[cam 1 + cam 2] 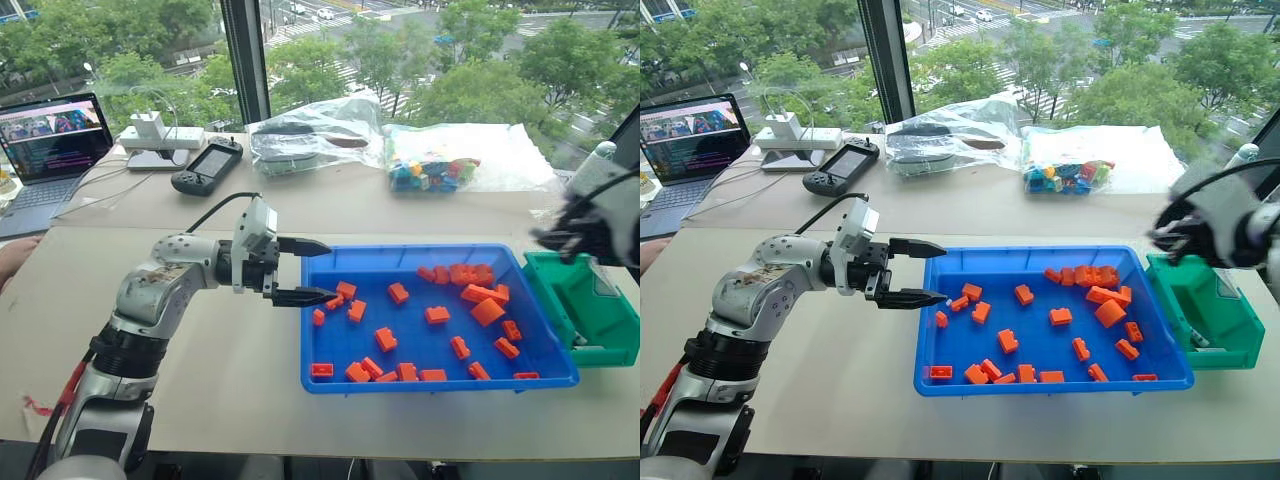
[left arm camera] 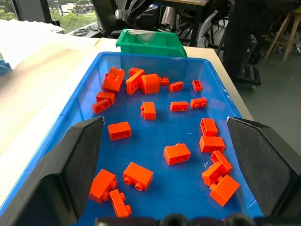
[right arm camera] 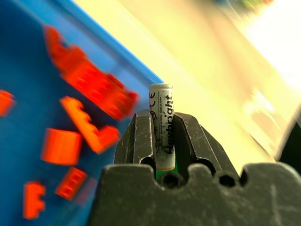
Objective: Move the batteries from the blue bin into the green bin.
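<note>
Partly blurred, right gripper (image 3: 162,141) clamped on battery (image 3: 161,123), lower end hidden; left gripper (image 1: 312,270) wide.

**Clutter on and beyond the beige tabletop**

A scatter of small orange plastic toy bricks (image 1: 437,315) lies loose on a blue surface at the near right of the wide beige tabletop (image 1: 200,380). Along the tabletop's far edge, by the window, stand an open grey laptop (image 1: 50,150) with a lit screen at far left, a white power adapter block (image 1: 155,135) beside it, a black handheld controller (image 1: 207,166), a clear plastic bag holding dark items (image 1: 315,135), and a clear bag of mixed coloured bricks (image 1: 435,172).
</note>
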Action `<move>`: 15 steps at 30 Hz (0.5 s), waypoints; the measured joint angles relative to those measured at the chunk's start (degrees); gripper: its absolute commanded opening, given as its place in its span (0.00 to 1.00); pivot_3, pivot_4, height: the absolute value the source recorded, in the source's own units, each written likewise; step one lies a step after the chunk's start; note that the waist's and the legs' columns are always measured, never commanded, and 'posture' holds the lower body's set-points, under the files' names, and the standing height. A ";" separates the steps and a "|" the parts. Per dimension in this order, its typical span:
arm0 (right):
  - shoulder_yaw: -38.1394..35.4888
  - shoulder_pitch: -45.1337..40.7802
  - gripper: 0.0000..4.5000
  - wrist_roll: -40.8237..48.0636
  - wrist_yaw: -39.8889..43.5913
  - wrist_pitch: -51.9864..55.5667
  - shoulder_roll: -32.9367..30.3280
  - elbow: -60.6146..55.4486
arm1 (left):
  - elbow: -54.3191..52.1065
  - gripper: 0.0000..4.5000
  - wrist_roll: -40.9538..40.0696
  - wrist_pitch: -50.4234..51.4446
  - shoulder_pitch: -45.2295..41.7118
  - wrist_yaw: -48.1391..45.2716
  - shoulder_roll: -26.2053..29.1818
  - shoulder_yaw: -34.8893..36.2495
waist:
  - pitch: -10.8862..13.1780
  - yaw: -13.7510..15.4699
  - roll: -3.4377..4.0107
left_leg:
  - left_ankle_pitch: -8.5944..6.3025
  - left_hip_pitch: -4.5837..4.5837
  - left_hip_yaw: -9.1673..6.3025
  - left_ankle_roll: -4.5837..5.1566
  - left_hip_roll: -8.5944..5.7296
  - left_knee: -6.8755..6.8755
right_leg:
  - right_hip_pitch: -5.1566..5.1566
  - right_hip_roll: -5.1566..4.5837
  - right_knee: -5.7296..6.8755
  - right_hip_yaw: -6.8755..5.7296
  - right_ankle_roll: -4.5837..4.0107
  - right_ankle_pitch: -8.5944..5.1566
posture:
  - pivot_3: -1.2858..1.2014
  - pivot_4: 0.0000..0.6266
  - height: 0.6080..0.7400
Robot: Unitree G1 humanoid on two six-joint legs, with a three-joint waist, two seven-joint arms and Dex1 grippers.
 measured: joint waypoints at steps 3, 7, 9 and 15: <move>-1.73 2.67 0.06 -0.11 -2.47 0.03 0.67 3.41 | 0.42 1.00 0.04 -0.15 -0.40 -0.24 -0.45 -0.17 | -0.01 -0.42 0.03 | 0.00 0.04 0.09 0.00 0.06 -0.03 | -0.06 0.06 -0.01 0.10 0.00 0.00 | 0.52 0.24 0.94; -2.56 5.15 0.06 1.04 -3.80 0.11 2.93 3.63 | 1.19 1.00 0.25 -0.70 -0.98 -0.56 -0.70 -0.45 | 0.00 -1.26 0.05 | 0.00 0.06 0.11 0.00 0.07 -0.03 | -0.06 0.08 0.00 0.14 -0.01 0.00 | 0.52 0.24 0.94; -2.60 6.50 0.28 0.86 -5.15 0.13 2.94 3.46 | 1.25 1.00 0.30 -0.69 -0.97 -0.58 -0.68 -0.46 | 0.00 -1.26 0.06 | 0.00 0.06 0.09 0.00 0.07 -0.03 | -0.05 0.08 0.01 0.13 -0.01 0.00 | 0.52 0.24 0.94; -3.47 8.99 0.71 1.26 -7.71 2.06 5.49 1.44 | 1.25 1.00 0.11 -0.46 -0.97 -0.38 -0.57 -0.39 | 0.01 -1.24 0.07 | 0.00 0.05 0.10 0.00 0.06 -0.03 | -0.04 0.06 0.00 0.14 0.00 0.00 | 0.52 0.24 0.94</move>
